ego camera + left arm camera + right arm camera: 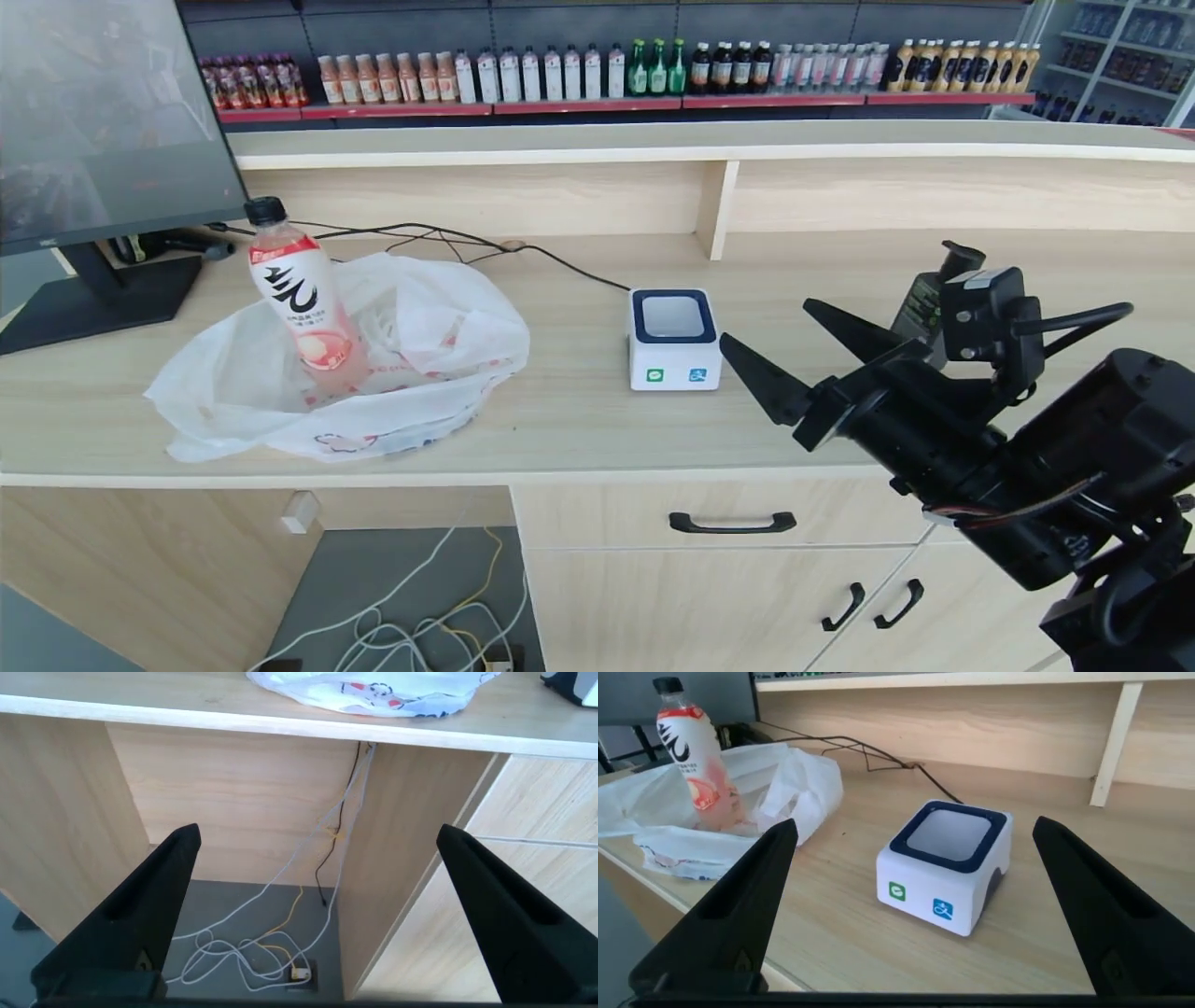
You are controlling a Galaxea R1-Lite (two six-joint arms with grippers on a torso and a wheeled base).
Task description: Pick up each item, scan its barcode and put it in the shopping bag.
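Asker: Grippers first, since they're nearest. How are the two arms posed, and is anything being held?

Replier: Left gripper (318, 831) is held low, below the counter (234, 714) edge, and aimed into the open recess underneath, where loose cables (252, 952) are coiled on the floor. Its fingers are spread wide and nothing is caught between them. Right gripper (766, 322) is held at the counter's front right, with the arm bent and angled in from the right and the fingers pointed toward the scanner (673, 338). It's splayed wide too, and nothing is gripped. In its wrist view the scanner is framed between the two fingers, some way ahead of the tips. Drawers with black handles (732, 523) are fitted under the counter front.

Asker: ok, and where are the task items?

Replier: Bottle (303, 299), a pink drink with a black cap, is already stood inside the shopping bag (439, 327). It's slightly tilted, with its upper half stuck out above the crumpled white plastic. The bag is laid open on the counter's left part. The scanner is set to its right, near but not touching, with its window faced up. A dark capped thing (920, 303) is partly hidden behind the right wrist, and what it is can't be told. Farther back, a monitor (103, 121) is stood on the left behind the bag, and a shelf of drinks (588, 106) is lined up along the far wall.
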